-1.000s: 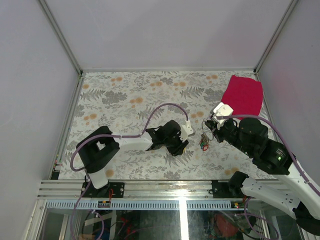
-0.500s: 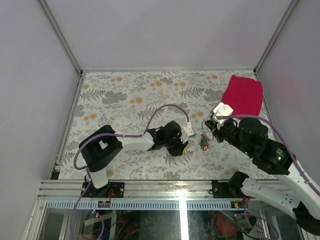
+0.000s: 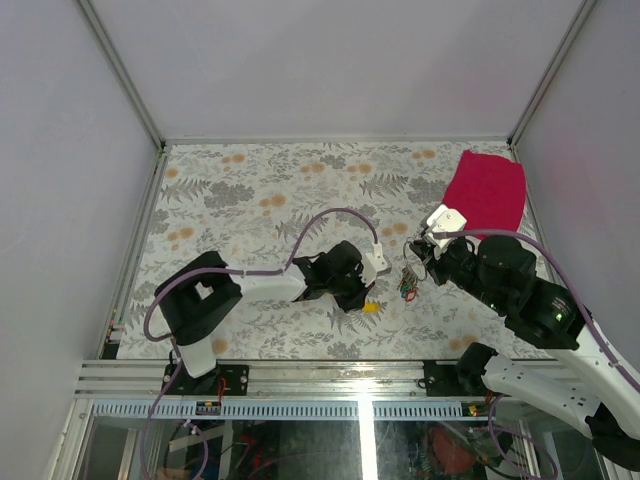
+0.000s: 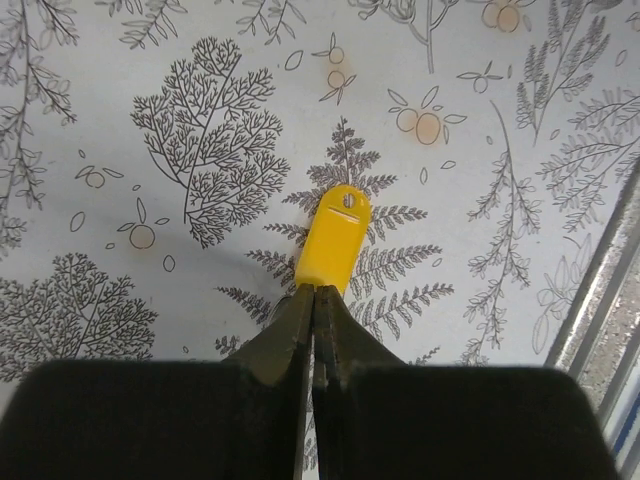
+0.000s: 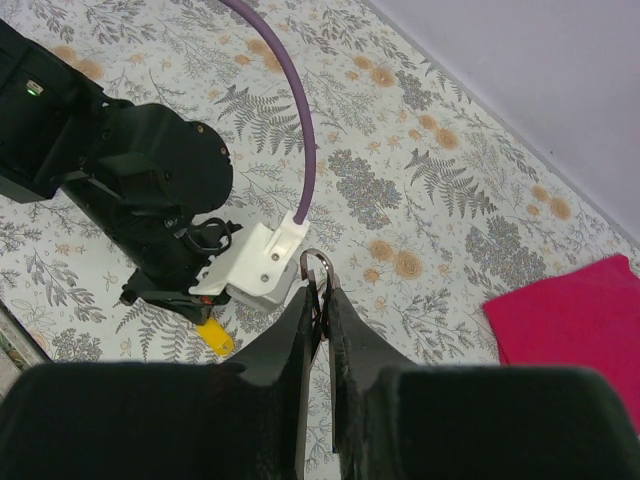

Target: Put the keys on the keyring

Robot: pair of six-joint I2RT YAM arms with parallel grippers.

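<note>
Yellow plastic-headed key (image 4: 333, 240): being clenched at its near end by the left jaws, long axis running straight ahead, holed tip leading. Thin silver wire keyring (image 5: 317, 264): being pinched upright by the right jaws, near, up-right of the key in the top view. Floral worktop (image 3: 250, 190) between them being shown bare.

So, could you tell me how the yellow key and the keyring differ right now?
The yellow key is a flat, solid plastic tab with a small hole; the keyring is a thin silver wire loop. The yellow key is alone, while the keyring seems to have coloured keys hanging from it. Both are pinched in shut jaws: left gripper, right gripper.
</note>
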